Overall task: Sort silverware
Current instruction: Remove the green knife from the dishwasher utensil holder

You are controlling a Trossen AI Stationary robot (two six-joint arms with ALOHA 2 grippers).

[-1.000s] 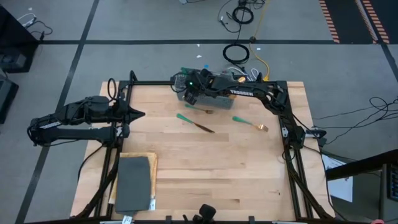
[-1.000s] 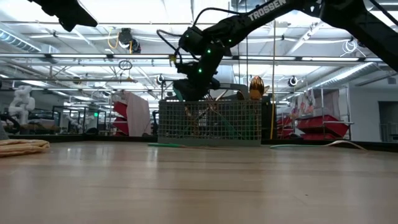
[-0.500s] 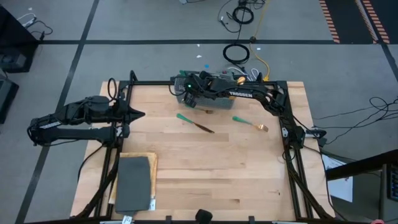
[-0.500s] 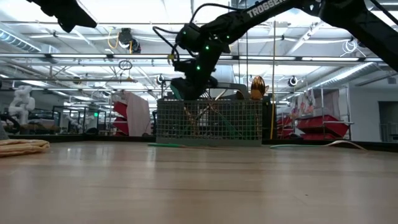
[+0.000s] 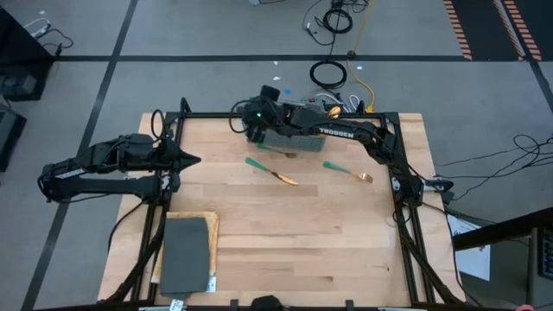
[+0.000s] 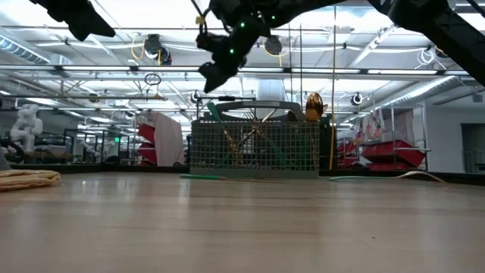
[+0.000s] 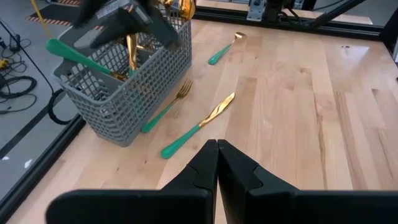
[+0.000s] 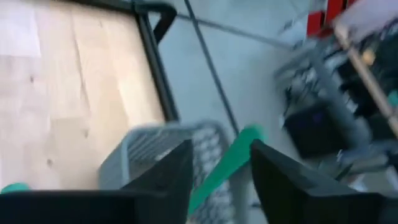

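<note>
The grey mesh caddy (image 6: 254,148) stands at the table's far edge with gold and teal silverware upright in it. One teal handle (image 7: 78,58) leans out over its rim. My right gripper (image 6: 214,74) hovers open above the caddy's left end (image 8: 168,155); in its wrist view that handle (image 8: 235,152) shows through the gap between the fingers, apart from them. A knife (image 5: 270,171), a spoon (image 5: 346,170) and a fork (image 7: 165,106) beside the caddy lie flat on the wood. My left gripper (image 7: 217,155) waits shut at the table's left side (image 5: 194,158).
A dark grey mat on a wooden board (image 5: 186,250) lies at the near left corner. Black frame rails (image 5: 393,164) run along the table's edges. Cables (image 5: 328,73) lie on the floor beyond the far edge. Bare wood spreads across the middle and near right.
My right gripper has risen from the caddy's top to well above it, drifting a little toward the table's left. The teal handle it stood at stays leaning in the caddy. The pieces on the table have kept their places.
</note>
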